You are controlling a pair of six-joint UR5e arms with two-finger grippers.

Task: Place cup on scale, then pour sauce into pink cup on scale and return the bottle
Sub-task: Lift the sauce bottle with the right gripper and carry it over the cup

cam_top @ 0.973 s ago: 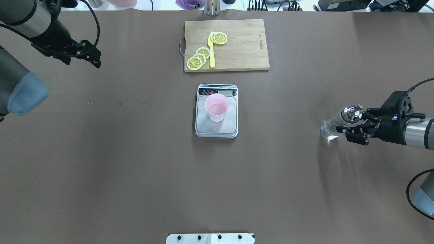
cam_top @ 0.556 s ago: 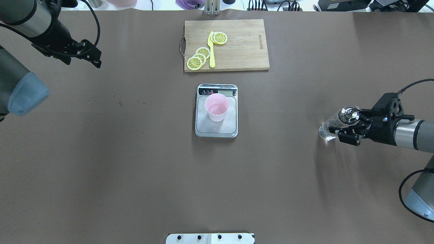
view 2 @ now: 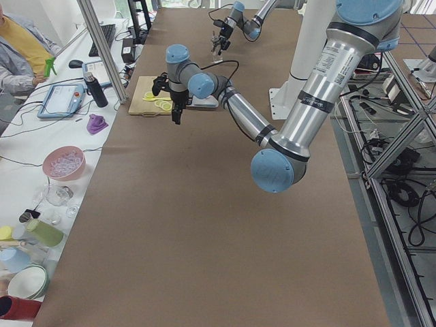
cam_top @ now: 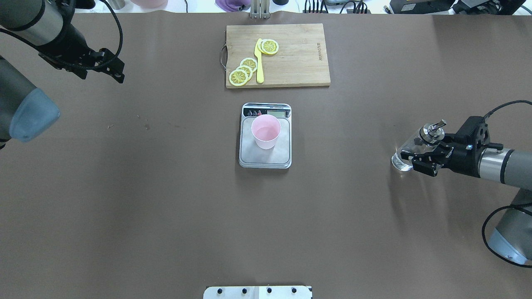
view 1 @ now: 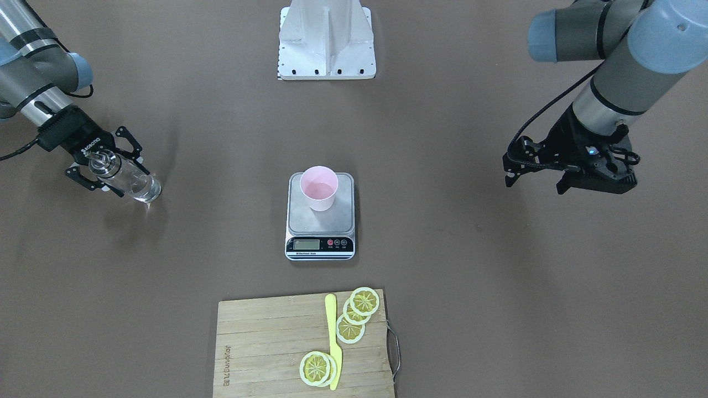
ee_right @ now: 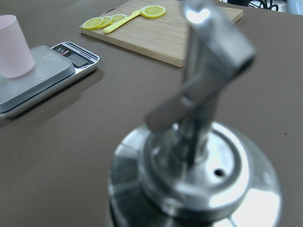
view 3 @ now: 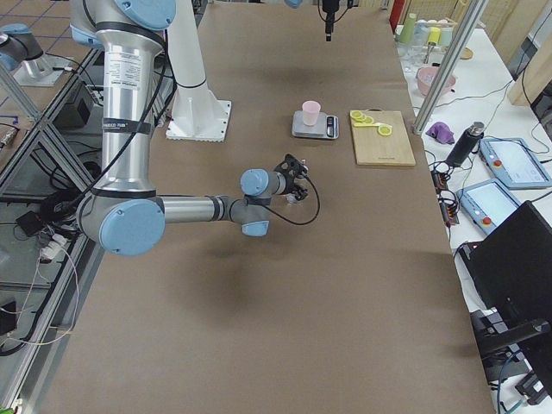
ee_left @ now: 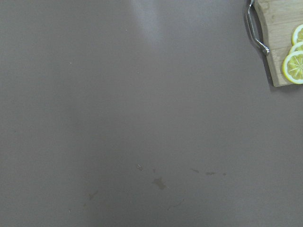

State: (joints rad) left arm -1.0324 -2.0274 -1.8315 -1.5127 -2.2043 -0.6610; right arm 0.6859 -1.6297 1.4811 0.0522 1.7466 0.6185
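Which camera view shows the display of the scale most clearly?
The exterior front-facing view: the scale turns its display toward that camera. The overhead view shows it upside down, the right wrist view obliquely, the exterior right view tiny.

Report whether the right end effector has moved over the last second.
Yes. In the overhead view the right end effector, around the bottle, has shifted slightly left, toward the scale.

Saw the cup [cam_top: 266,131] standing on the scale [cam_top: 264,160], in the middle of the table [cam_top: 166,207]. Found the cutting board [cam_top: 299,54] past the scale, away from the robot, with lemon slices [cam_top: 239,77] and a knife [cam_top: 259,70] on it. Spotted the bottle [cam_top: 409,147] far off to the robot's right, between the fingers of the right gripper [cam_top: 417,157].
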